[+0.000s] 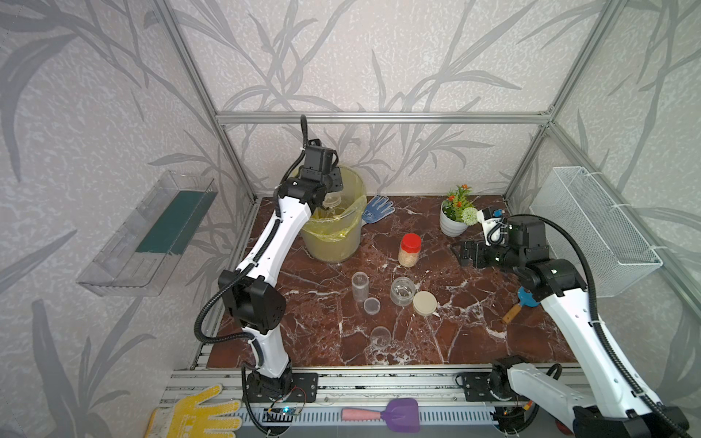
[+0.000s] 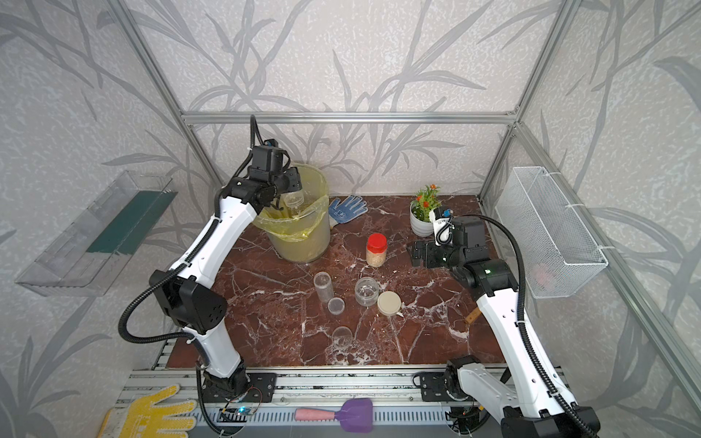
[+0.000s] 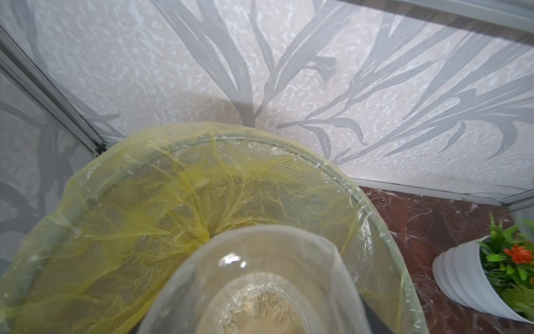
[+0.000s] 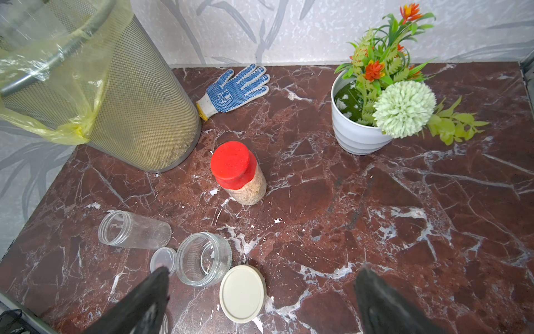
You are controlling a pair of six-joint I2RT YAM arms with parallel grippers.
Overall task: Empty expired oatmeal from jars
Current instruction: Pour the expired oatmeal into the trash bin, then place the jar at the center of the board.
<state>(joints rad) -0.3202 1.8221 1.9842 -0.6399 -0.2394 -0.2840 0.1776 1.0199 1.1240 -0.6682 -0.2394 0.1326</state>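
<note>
Over the yellow-lined bucket (image 1: 341, 242), the left gripper (image 1: 329, 198) is gripping a tipped clear jar (image 2: 294, 198), with pale beige oatmeal (image 3: 257, 312) showing through its wall. Mid-table, the red-capped jar (image 4: 239, 173) is standing upright, flakes filling it to the cap. Nearby, the right gripper (image 4: 263, 273) is hovering with fingers spread wide, holding nothing. Print on the blue glove (image 4: 235, 91) is showing too blurred to read.

Robot lab cell dressed as home: alu frame (image 1: 379, 117) w/ leaf wallpaper (image 1: 379, 57), marble-look top (image 1: 474, 333), L arm (image 1: 265, 239) + R arm (image 1: 580, 333) bolted to front rail (image 1: 379, 381); plant pot (image 1: 451, 225), glove (image 1: 377, 208).
</note>
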